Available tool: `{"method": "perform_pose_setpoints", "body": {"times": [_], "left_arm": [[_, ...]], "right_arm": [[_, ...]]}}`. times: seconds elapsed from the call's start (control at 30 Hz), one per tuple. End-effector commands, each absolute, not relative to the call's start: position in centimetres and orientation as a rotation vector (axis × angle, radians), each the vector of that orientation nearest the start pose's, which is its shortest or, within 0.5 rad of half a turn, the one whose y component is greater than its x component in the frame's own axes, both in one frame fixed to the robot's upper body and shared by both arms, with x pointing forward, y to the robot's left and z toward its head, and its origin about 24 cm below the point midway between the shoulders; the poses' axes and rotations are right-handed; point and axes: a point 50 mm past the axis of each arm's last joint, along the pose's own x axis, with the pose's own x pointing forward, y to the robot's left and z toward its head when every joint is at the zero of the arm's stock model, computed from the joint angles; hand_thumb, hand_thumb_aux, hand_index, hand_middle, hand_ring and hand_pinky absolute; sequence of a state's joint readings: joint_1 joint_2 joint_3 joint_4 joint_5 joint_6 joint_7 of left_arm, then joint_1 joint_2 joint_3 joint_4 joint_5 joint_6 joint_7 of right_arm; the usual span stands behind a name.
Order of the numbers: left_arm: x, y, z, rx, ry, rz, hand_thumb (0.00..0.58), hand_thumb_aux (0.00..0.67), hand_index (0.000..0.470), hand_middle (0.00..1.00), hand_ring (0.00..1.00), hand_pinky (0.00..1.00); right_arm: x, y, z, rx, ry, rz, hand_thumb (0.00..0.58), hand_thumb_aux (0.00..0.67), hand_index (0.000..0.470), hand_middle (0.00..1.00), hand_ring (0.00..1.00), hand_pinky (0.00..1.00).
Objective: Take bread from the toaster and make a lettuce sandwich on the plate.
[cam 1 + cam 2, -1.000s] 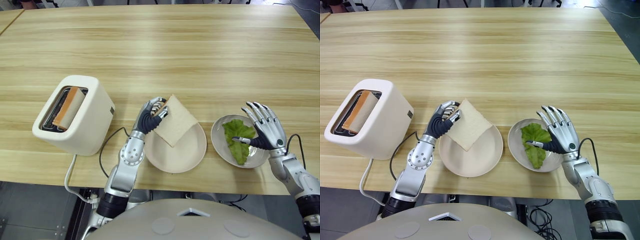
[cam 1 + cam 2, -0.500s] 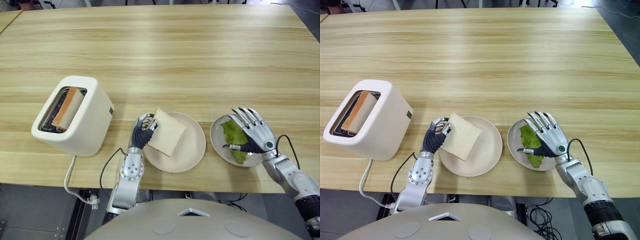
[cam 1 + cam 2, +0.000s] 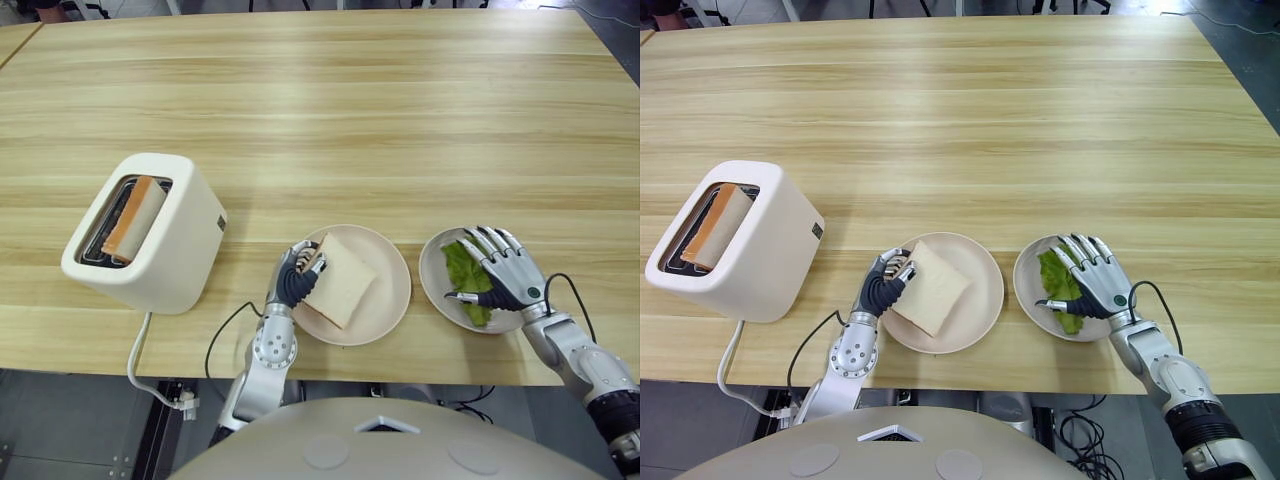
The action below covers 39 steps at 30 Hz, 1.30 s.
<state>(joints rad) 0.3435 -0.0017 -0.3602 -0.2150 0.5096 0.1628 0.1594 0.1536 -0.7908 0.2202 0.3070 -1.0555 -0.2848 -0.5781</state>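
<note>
Pale wooden table (image 3: 400,100) is carrying everything. Left hand (image 3: 295,278) is curling its fingers around the left edge of a bread slice (image 3: 342,280), which is resting on the plate (image 3: 388,300) just to that hand's right. Toaster (image 3: 175,240) is standing well off to that hand's left, holding a second slice (image 3: 135,212) in its slot. Right hand (image 3: 508,275) is spreading its fingers wide over the lettuce (image 3: 458,268), which is lying in a dish (image 3: 430,290) beneath that hand.

Light wooden table (image 3: 400,120), grain running left to right. Corner of second table (image 3: 15,35) just beside, at far left. Grey floor (image 3: 60,425) below near edge.
</note>
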Motion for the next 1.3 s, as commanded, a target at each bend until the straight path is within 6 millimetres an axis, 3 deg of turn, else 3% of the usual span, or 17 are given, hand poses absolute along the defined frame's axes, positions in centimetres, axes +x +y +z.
{"method": "perform_pose_setpoints", "body": {"times": [0.03, 0.07, 0.13, 0.17, 0.2, 0.33, 0.43, 0.47, 0.5, 0.53, 0.57, 0.6, 0.7, 0.73, 1.07, 1.27, 1.3], "left_arm": [[17.7, 9.4, 1.4, 0.503, 0.161, -0.086, 0.489, 0.405, 0.278, 0.97, 0.97, 0.97], [17.7, 9.4, 1.4, 0.512, 0.157, -0.083, 0.485, 0.399, 0.274, 0.96, 0.96, 0.96], [17.8, 9.6, 1.4, 0.527, 0.151, -0.077, 0.468, 0.376, 0.258, 0.91, 0.91, 0.91], [17.8, 9.6, 1.5, 0.533, 0.148, -0.075, 0.468, 0.376, 0.258, 0.9, 0.9, 0.9], [17.8, 9.7, 1.6, 0.538, 0.143, -0.073, 0.468, 0.376, 0.258, 0.9, 0.9, 0.9], [18.0, 10.0, 2.0, 0.577, 0.122, -0.064, 0.443, 0.344, 0.236, 0.88, 0.88, 0.88], [18.0, 10.1, 2.2, 0.604, 0.112, -0.066, 0.36, 0.257, 0.177, 0.84, 0.84, 0.84], [18.0, 10.1, 2.2, 0.615, 0.11, -0.071, 0.36, 0.257, 0.177, 0.84, 0.84, 0.84], [18.1, 10.1, 2.2, 0.623, 0.108, -0.074, 0.198, 0.126, 0.087, 0.59, 0.59, 0.59], [18.1, 10.1, 2.2, 0.627, 0.107, -0.075, 0.12, 0.074, 0.051, 0.35, 0.35, 0.35], [18.1, 10.1, 2.2, 0.633, 0.106, -0.074, 0.036, 0.021, 0.014, 0.04, 0.04, 0.04], [18.1, 10.1, 2.2, 0.639, 0.105, -0.074, 0.0, 0.0, 0.0, 0.0, 0.0, 0.0], [18.1, 10.2, 2.3, 0.645, 0.103, -0.075, 0.0, 0.0, 0.0, 0.0, 0.0, 0.0], [18.2, 10.2, 2.3, 0.647, 0.102, -0.074, 0.0, 0.0, 0.0, 0.0, 0.0, 0.0], [18.9, 11.4, 3.1, 0.681, 0.062, -0.018, 0.0, 0.0, 0.0, 0.0, 0.0, 0.0], [19.6, 12.3, 3.7, 0.708, 0.035, 0.023, 0.0, 0.0, 0.0, 0.0, 0.0, 0.0], [19.7, 12.4, 3.7, 0.709, 0.032, 0.026, 0.0, 0.0, 0.0, 0.0, 0.0, 0.0]], "right_arm": [[19.6, -27.3, 0.9, -1.694, -0.209, 0.272, 0.0, 0.0, 0.0, 0.0, 0.0, 0.0], [19.7, -27.3, 1.0, -1.693, -0.209, 0.273, 0.036, 0.021, 0.014, 0.0, 0.0, 0.0], [19.8, -27.2, 1.1, -1.692, -0.206, 0.276, 0.227, 0.147, 0.101, 0.0, 0.0, 0.0], [19.8, -27.2, 1.1, -1.692, -0.204, 0.278, 0.4, 0.297, 0.204, 0.0, 0.0, 0.0], [19.9, -27.3, 1.2, -1.692, -0.203, 0.28, 0.447, 0.349, 0.24, 0.0, 0.0, 0.0], [20.1, -27.3, 1.4, -1.691, -0.203, 0.279, 0.485, 0.399, 0.274, 0.0, 0.0, 0.0], [20.2, -27.2, 1.5, -1.688, -0.203, 0.279, 0.501, 0.423, 0.29, 0.0, 0.0, 0.0], [20.2, -27.1, 1.5, -1.686, -0.202, 0.279, 0.501, 0.423, 0.29, 0.0, 0.0, 0.0], [20.3, -27.1, 1.5, -1.685, -0.202, 0.281, 0.523, 0.46, 0.316, 0.0, 0.0, 0.0], [20.4, -27.0, 1.5, -1.686, -0.202, 0.288, 0.545, 0.504, 0.346, 0.0, 0.0, 0.0], [20.5, -27.0, 1.5, -1.686, -0.2, 0.296, 0.564, 0.557, 0.382, 0.0, 0.0, 0.0], [20.5, -26.9, 1.5, -1.685, -0.199, 0.299, 0.578, 0.633, 0.435, 0.0, 0.0, 0.0], [20.7, -26.9, 1.6, -1.678, -0.198, 0.301, 0.578, 0.633, 0.435, 0.0, 0.0, 0.0], [20.7, -26.9, 1.6, -1.675, -0.199, 0.301, 0.58, 0.67, 0.46, 0.0, 0.0, 0.0], [21.3, -26.7, 2.0, -1.636, -0.211, 0.283, 0.58, 0.67, 0.46, 0.0, 0.0, 0.0], [22.4, -26.4, 3.5, -1.556, -0.289, 0.204, 0.58, 0.67, 0.46, 0.0, 0.0, 0.0], [22.7, -26.4, 4.0, -1.515, -0.311, 0.174, 0.58, 0.67, 0.46, 0.14, 0.14, 0.14]]}}
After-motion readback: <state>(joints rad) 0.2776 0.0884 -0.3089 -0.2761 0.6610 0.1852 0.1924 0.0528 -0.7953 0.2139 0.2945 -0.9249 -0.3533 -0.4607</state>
